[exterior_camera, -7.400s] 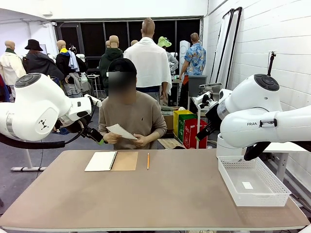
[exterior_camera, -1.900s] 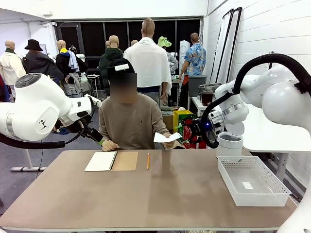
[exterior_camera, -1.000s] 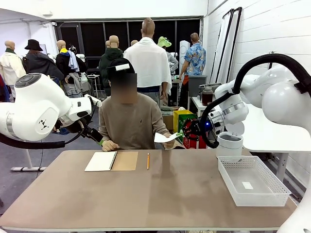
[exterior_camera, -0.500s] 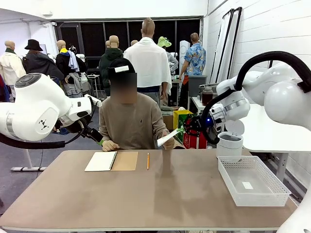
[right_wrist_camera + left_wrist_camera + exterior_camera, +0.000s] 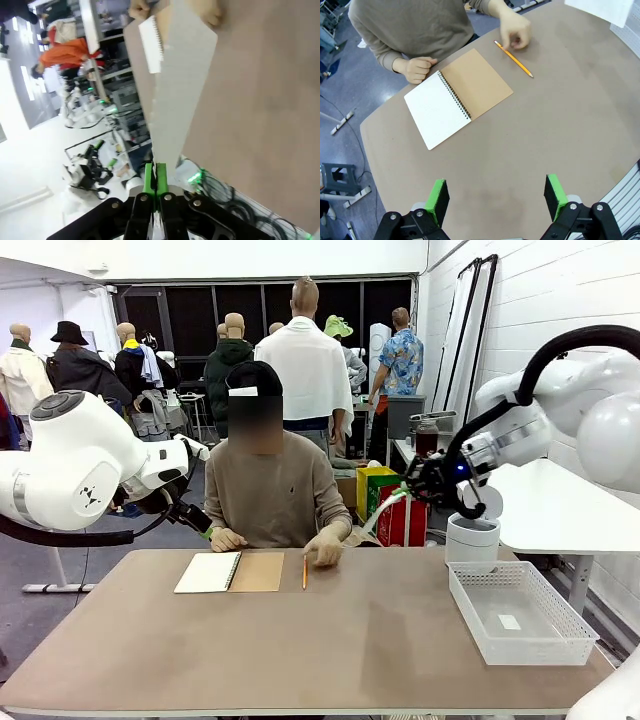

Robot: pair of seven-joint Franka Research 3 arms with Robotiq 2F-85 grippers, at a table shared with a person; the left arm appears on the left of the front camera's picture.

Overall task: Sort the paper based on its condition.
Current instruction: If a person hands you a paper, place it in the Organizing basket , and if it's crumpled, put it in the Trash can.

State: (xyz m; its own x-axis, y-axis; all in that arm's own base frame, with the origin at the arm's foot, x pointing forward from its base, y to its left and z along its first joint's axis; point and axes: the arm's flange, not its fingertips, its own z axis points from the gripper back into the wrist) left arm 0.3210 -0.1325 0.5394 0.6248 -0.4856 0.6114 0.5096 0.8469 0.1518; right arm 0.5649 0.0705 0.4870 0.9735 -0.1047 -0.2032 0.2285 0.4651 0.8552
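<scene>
Brown bench (image 5: 330,640) comes first in my reckoning, since whatever I carry ends up on it or in the white mesh basket (image 5: 545,650) at its right end. The open notebook (image 5: 230,572) lies at the far side in front of the person, well apart from that basket.

The paper (image 5: 175,75) hangs in the air off the bench's far right edge. It is a single white sheet, flat as far as I can see, with a ragged perforated edge along one side. My right claw (image 5: 155,176) is clenched on one corner of it, green pads pressed together on the sheet. My left claw (image 5: 495,197) is released and holds nothing, hovering over bare bench.

I judge the step to be carrying this sheet to its place. With such a small bite on one corner, I should move slowly so the sheet does not flap or slip, and swing wide of the person's hand (image 5: 324,548) beside the pencil (image 5: 305,571). I should loosen my pads only once the sheet hangs low over its spot. Whether a smooth sheet belongs in the basket, I cannot tell.
</scene>
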